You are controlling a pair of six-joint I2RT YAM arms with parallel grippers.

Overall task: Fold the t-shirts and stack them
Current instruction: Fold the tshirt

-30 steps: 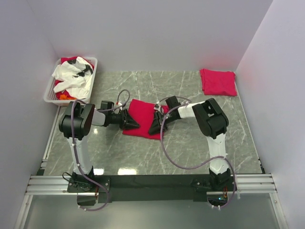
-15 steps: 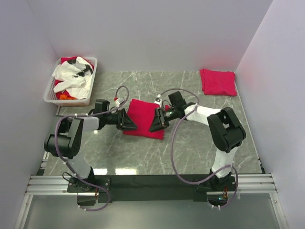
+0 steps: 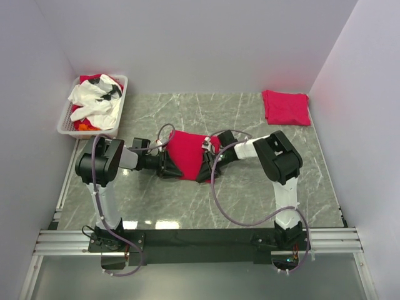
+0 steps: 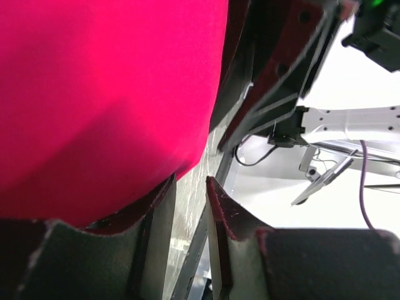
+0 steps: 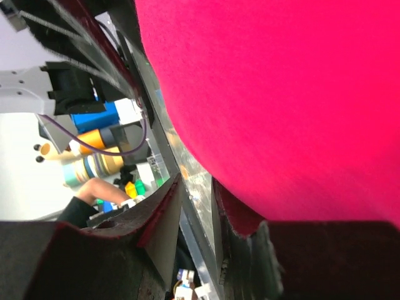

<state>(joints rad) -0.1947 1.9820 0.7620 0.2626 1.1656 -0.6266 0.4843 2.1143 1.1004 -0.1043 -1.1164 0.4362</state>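
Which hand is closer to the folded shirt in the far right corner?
Right. The right hand is at the center t-shirt's right edge; the left hand is at its left edge, farther from the folded t-shirt.

no legible text, no labels, no brands, no numbers, no signs

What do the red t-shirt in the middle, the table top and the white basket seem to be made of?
Red t-shirt: soft matte cloth; it bunches and sags, and looks finely fuzzy close up. Table top: polished grey-green stone or stone-look laminate; pale veins, light reflections. White basket: probably rigid plastic; thin slotted walls.
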